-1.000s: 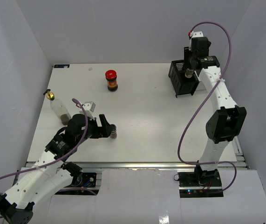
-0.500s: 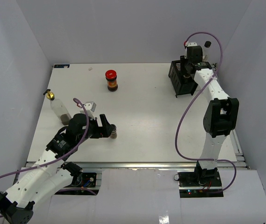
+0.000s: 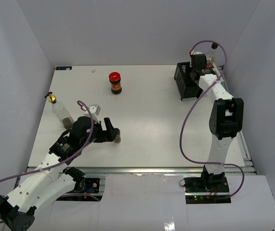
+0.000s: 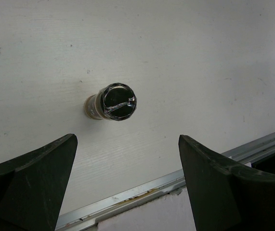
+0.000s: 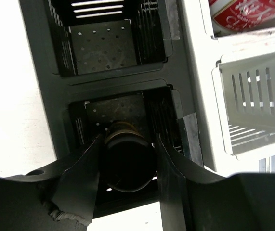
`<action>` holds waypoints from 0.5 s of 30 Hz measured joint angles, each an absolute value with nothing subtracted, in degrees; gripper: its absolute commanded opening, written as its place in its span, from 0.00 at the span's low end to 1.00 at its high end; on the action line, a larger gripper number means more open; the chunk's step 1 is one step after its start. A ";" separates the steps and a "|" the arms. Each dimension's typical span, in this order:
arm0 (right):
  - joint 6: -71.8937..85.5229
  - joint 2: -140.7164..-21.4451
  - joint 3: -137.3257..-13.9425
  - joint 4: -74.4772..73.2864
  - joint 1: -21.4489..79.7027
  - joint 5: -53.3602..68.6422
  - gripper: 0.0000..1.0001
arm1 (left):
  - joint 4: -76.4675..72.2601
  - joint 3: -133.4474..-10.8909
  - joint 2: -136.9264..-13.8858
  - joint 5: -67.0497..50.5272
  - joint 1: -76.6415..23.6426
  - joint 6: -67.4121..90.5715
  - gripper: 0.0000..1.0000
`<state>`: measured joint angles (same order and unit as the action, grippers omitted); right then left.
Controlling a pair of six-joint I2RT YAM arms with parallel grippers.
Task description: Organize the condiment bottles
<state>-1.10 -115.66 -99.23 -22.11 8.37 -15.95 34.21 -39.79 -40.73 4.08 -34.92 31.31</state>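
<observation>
Black-capped shaker (image 4: pixel 112 102) — below spread fingers (image 4: pixel 31 183)

Top overhead, wide; wrists close above shaker (image 4: pixel 117 102), rack (image 5: pixel 113 79).

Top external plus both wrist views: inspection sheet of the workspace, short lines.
Surface: white table, no spills seen.
Job's things: red-lidded jar upright, far side; gold-topped bottle at the left edge; loose shaker upright near the front; held shaker inside a black rack compartment; red-labelled bottle in the white rack.
Clutter: small pale scrap near the far edge.
Grippers: left gripper open, hovering above the loose shaker, not touching; right gripper shut on the held shaker.
Cables: purple cables loop off both arms; no snag seen.
Surroundings: plain pale walls on three sides.
</observation>
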 measured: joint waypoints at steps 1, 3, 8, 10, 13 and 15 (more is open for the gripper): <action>-0.78 -115.66 -98.88 -21.97 8.30 -16.01 0.43 | 34.22 -39.79 -40.73 4.08 -34.92 31.31 0.97; -0.29 -115.66 -98.41 -21.89 8.21 -16.14 0.47 | 34.22 -39.79 -40.73 4.10 -34.92 31.31 0.97; 0.13 -115.66 -98.08 -21.77 8.18 -16.41 0.54 | 34.22 -39.79 -40.76 4.08 -34.94 31.31 0.97; 0.20 -115.66 -98.06 -21.78 8.16 -16.48 0.56 | 34.22 -39.79 -40.79 4.08 -34.92 31.31 0.97; 0.24 -115.64 -98.07 -21.82 8.16 -16.76 0.61 | 34.22 -39.79 -40.77 4.08 -34.93 31.31 0.97; 0.24 -115.56 -98.26 -22.07 8.16 -16.98 0.61 | 34.22 -39.79 -40.77 4.09 -34.92 31.31 0.97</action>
<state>0.24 -115.56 -98.26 -22.07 8.16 -16.98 34.22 -39.79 -40.77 4.09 -34.92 31.31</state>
